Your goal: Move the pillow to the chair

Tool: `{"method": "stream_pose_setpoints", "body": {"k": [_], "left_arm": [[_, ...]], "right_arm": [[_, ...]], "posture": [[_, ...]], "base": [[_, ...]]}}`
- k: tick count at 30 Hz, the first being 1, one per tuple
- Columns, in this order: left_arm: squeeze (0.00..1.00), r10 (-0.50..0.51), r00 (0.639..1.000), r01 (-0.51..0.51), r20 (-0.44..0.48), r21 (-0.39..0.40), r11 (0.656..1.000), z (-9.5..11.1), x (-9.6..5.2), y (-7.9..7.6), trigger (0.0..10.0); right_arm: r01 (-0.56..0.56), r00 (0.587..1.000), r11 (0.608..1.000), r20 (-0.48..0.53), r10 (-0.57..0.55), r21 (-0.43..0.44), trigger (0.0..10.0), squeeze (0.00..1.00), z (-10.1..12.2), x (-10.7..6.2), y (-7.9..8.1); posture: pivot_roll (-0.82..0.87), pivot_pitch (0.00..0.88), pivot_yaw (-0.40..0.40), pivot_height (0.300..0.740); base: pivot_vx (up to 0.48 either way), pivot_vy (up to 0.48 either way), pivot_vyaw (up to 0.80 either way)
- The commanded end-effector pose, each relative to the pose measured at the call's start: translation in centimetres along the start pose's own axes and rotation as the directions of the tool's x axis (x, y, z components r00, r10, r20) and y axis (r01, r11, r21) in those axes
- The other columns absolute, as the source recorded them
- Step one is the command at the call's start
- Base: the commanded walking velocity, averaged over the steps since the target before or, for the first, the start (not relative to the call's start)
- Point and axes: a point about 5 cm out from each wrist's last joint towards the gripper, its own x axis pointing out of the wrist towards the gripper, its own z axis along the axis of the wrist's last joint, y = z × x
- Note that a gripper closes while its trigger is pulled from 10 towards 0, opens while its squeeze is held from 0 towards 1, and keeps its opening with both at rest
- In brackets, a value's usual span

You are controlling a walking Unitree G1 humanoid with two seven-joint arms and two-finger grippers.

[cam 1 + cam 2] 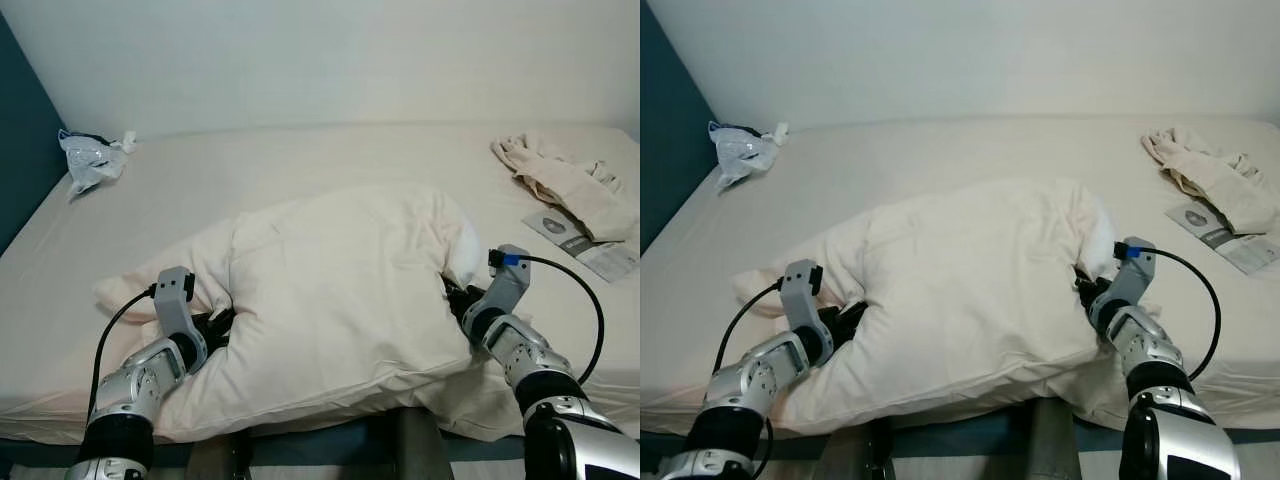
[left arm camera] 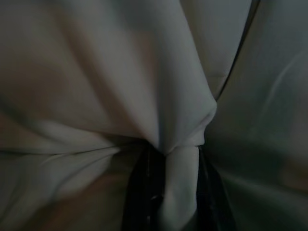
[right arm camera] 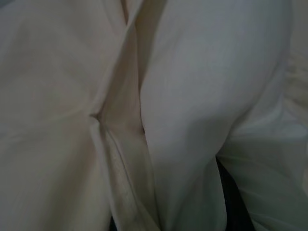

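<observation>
Pillow [image 1: 340, 290]: large, cream, crumpled, lying on the bed [image 1: 300, 170] near its front edge, roughly centred before the robot. Near side bulges slightly over the mattress edge.

Left hand [image 1: 222, 325]: buried in the pillow's left flank, where the fabric folds inward. In the left wrist view the two black fingers [image 2: 144, 192] pinch a fold of pillow cloth between them; the cloth bunches to a point just above the tips. Left forearm comes up from the lower left corner, wrist angled in toward the pillow, cable looping behind.

Right hand [image 1: 455, 298]: pressed against the pillow's right end, under a rounded bulge of stuffing. Fingers hidden by fabric; right wrist view gives pale cloth and a seam close up, with a dark sliver at the lower edge. Cannot tell whether they are spread or pinching. Right forearm rises from lower right, angled inward.

Elsewhere on bed: crumpled plastic bag [image 1: 92, 158] far left corner; folded beige cloth [image 1: 570, 180] and a leaflet [image 1: 585, 240] at far right, well apart from pillow.
</observation>
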Motion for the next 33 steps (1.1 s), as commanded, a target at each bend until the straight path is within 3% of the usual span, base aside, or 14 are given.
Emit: {"method": "stream_pose_setpoints", "body": {"k": [1, 12, 13, 14, 15, 17, 18, 19, 22, 23, 24, 25, 30, 33], "left_arm": [[0.0, -0.028, 1.0, 0.028, 0.001, -0.008, 1.0, -1.0, 0.7, -1.4, 0.0], [0.0, -0.011, 0.99, 0.008, 0.142, 0.024, 1.0, 1.4, 0.8, -1.9, 0.0], [0.0, -0.018, 0.986, 0.016, 0.167, 0.016, 1.0, 1.9, 0.8, -2.2, 0.0], [0.0, -0.018, 0.986, 0.016, 0.167, 0.016, 1.0, 1.9, 0.8, -2.2, 0.0], [0.0, -0.027, 0.979, 0.025, 0.2, 0.015, 1.0, 2.4, 0.7, -2.5, 0.0], [0.0, -0.098, 0.949, 0.111, 0.299, -0.028, 0.993, 3.9, 0.3, -3.3, 0.0], [0.0, -0.098, 0.949, 0.111, 0.299, -0.028, 0.993, 3.9, 0.3, -3.3, 0.0], [0.0, -0.147, 0.923, 0.175, 0.355, -0.049, 0.983, 4.8, 0.0, -3.7, 0.0], [0.0, -0.18, 0.892, 0.206, 0.414, -0.019, 0.978, 6.4, -0.5, -4.0, 0.1], [0.0, -0.182, 0.879, 0.207, 0.441, -0.009, 0.978, 7.2, -0.6, -4.2, 3.1], [0.0, -0.182, 0.879, 0.207, 0.441, -0.009, 0.978, 7.2, -0.6, -4.2, 3.1], [0.0, -0.167, 0.855, 0.191, 0.491, 0.003, 0.982, 8.7, -0.7, -4.5, 10.0], [0.0, -0.156, 0.825, 0.174, 0.544, 0.019, 0.985, 10.7, -0.7, -5.3, 10.0], [0.0, -0.128, 0.816, 0.125, 0.564, 0.044, 0.991, 11.2, -0.7, -5.6, 10.0]], "right_arm": [[-0.031, 0.997, 0.998, -0.076, 0.035, 0.06, 0.0, 0.0, -2.8, 0.3, 1.2], [-0.106, 0.992, 0.994, 0.073, 0.105, 0.01, 0.0, 0.0, 1.1, 1.5, 4.0], [-0.125, 0.986, 0.992, 0.109, 0.124, 0.006, 3.5, 0.0, 2.0, 1.6, 4.5], [-0.125, 0.986, 0.992, 0.109, 0.124, 0.006, 3.5, 0.0, 2.0, 1.6, 4.5], [-0.147, 0.977, 0.989, 0.157, 0.143, 0.01, 10.0, 0.0, 2.9, 1.6, 5.0], [-0.227, 0.939, 0.974, 0.27, 0.213, 0.024, 10.0, 0.0, 5.1, 1.4, 6.1], [-0.227, 0.939, 0.974, 0.27, 0.213, 0.024, 10.0, 0.0, 5.1, 1.4, 6.1], [-0.262, 0.91, 0.965, 0.327, 0.254, -0.02, 10.0, 0.0, 6.5, 1.1, 6.8], [-0.289, 0.874, 0.951, 0.376, 0.308, -0.107, 10.0, 0.0, 8.3, 0.8, 8.0], [-0.297, 0.86, 0.946, 0.394, 0.323, -0.128, 10.0, 0.0, 8.9, 0.6, 8.4], [-0.297, 0.86, 0.946, 0.394, 0.323, -0.128, 10.0, 0.0, 8.9, 0.6, 8.4], [-0.29, 0.84, 0.944, 0.431, 0.331, -0.159, 10.0, 0.0, 9.9, 0.4, 8.9], [-0.252, 0.819, 0.957, 0.495, 0.289, -0.141, 10.0, 0.0, 11.0, 0.3, 8.9], [-0.194, 0.829, 0.969, 0.502, 0.245, -0.152, 10.0, 0.0, 11.0, 0.4, 8.6]], "posture": [[0.02, 0.11, 0.025, 0.551], [0.01, 0.086, 0.024, 0.551], [0.01, 0.081, 0.025, 0.551], [0.01, 0.081, 0.025, 0.551], [0.01, 0.078, 0.024, 0.551], [0.01, 0.071, 0.02, 0.551], [0.01, 0.071, 0.02, 0.551], [0.01, 0.066, 0.02, 0.551], [0.01, 0.055, 0.017, 0.551], [0.01, 0.052, 0.015, 0.551], [0.01, 0.052, 0.015, 0.551], [0.01, 0.05, 0.011, 0.551], [0.0, 0.042, 0.008, 0.551], [0.0, 0.035, 0.001, 0.551]], "base": [[0.0, 0.0, 0.0], [0.0, 0.0, 0.0], [0.0, 0.0, 0.0], [0.0, 0.0, 0.0], [0.0, 0.0, 0.0], [0.0, 0.0, 0.0], [0.0, 0.0, 0.0], [0.0, 0.0, 0.0], [0.0, 0.0, 0.0], [0.0, 0.0, 0.0], [0.0, 0.0, 0.0], [0.0, 0.0, 0.0], [0.0, 0.0, 0.0], [0.0, 0.0, 0.0]]}}
